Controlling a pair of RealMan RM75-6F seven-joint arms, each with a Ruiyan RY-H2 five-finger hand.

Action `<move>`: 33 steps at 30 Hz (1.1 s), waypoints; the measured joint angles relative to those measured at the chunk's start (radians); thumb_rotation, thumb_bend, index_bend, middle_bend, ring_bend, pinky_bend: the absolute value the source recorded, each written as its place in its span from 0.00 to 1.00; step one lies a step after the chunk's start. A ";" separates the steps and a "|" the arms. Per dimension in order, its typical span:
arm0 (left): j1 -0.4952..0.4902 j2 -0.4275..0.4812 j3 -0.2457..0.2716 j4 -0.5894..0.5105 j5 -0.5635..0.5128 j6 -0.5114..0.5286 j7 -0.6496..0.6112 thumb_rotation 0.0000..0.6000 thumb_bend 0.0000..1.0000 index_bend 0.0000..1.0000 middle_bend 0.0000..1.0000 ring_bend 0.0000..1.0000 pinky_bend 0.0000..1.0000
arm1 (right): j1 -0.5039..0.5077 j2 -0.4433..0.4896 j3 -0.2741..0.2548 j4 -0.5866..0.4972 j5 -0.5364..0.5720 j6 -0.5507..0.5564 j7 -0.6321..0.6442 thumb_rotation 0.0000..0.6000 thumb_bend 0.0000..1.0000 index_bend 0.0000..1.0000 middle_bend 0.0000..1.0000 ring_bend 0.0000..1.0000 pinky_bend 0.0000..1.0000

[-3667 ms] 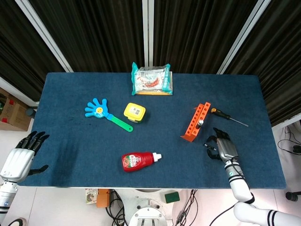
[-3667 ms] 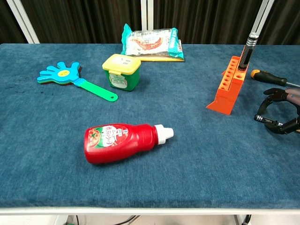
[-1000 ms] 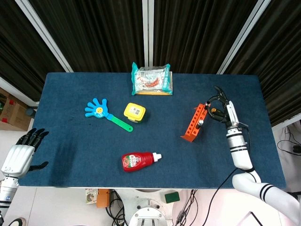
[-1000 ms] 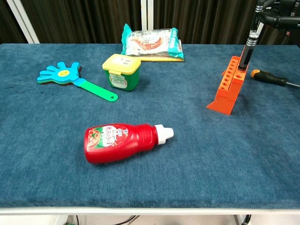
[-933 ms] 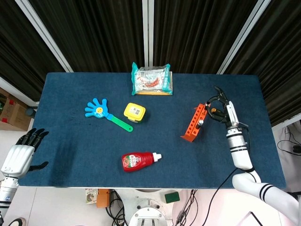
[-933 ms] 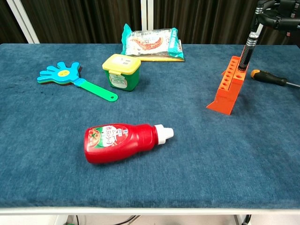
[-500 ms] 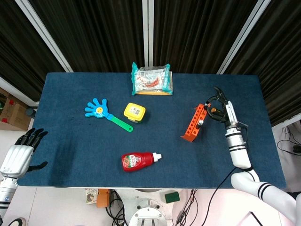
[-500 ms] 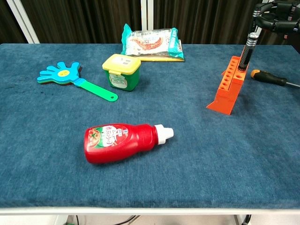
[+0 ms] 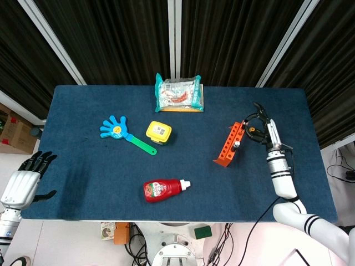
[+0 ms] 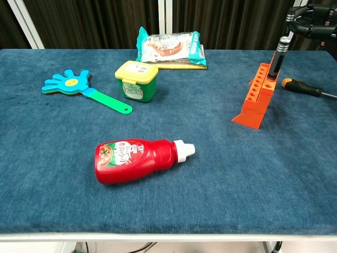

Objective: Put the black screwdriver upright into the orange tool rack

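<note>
The black screwdriver (image 10: 276, 58) stands upright in a hole of the orange tool rack (image 10: 256, 97), nearer its near end. From above, in the head view, only its handle top (image 9: 236, 144) shows on the rack (image 9: 227, 148). My right hand (image 10: 313, 23) hovers just above and to the right of the handle, fingers curved and apart, holding a thin black tool; the head view shows this hand (image 9: 260, 132) beside the rack's far end. My left hand (image 9: 25, 180) hangs off the table's near left edge, fingers spread and empty.
A second screwdriver with an orange-and-black handle (image 10: 303, 87) lies flat right of the rack. A ketchup bottle (image 10: 137, 158) lies at the front centre. A yellow-lidded tub (image 10: 137, 79), a blue hand clapper (image 10: 81, 87) and a snack packet (image 10: 168, 47) are further back.
My right hand has risen from the table's near right to beside the screwdriver's top; over the last second it only sank slightly. The screwdriver and left hand stay put.
</note>
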 measured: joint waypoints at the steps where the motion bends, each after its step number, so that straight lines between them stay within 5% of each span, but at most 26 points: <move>1: -0.001 0.000 0.000 -0.001 0.000 -0.001 0.001 1.00 0.00 0.14 0.09 0.03 0.20 | 0.001 -0.001 -0.001 0.002 -0.001 -0.001 0.000 1.00 0.39 0.71 0.06 0.00 0.00; 7: -0.001 0.000 -0.002 0.000 -0.004 -0.001 0.000 1.00 0.00 0.14 0.09 0.03 0.20 | 0.002 0.000 -0.008 0.005 -0.009 -0.006 0.004 1.00 0.35 0.60 0.05 0.00 0.00; 12: -0.002 -0.001 0.000 0.000 -0.001 -0.003 0.002 1.00 0.00 0.14 0.09 0.03 0.20 | 0.001 0.011 -0.024 0.009 -0.027 -0.016 0.022 1.00 0.12 0.19 0.02 0.00 0.00; 15: -0.002 -0.001 0.001 -0.001 0.001 -0.003 0.003 1.00 0.00 0.14 0.09 0.03 0.20 | -0.001 0.019 -0.033 0.015 -0.037 -0.018 0.035 1.00 0.08 0.01 0.00 0.00 0.00; 28: -0.002 -0.003 0.001 -0.002 0.000 -0.002 0.009 1.00 0.00 0.14 0.09 0.03 0.21 | -0.028 0.068 -0.038 -0.029 -0.069 0.041 0.066 1.00 0.10 0.00 0.00 0.00 0.00; 33: 0.000 -0.001 0.002 -0.003 0.002 0.004 0.007 1.00 0.00 0.14 0.09 0.03 0.20 | -0.062 0.099 -0.060 -0.043 -0.119 0.145 0.004 1.00 0.20 0.00 0.00 0.00 0.00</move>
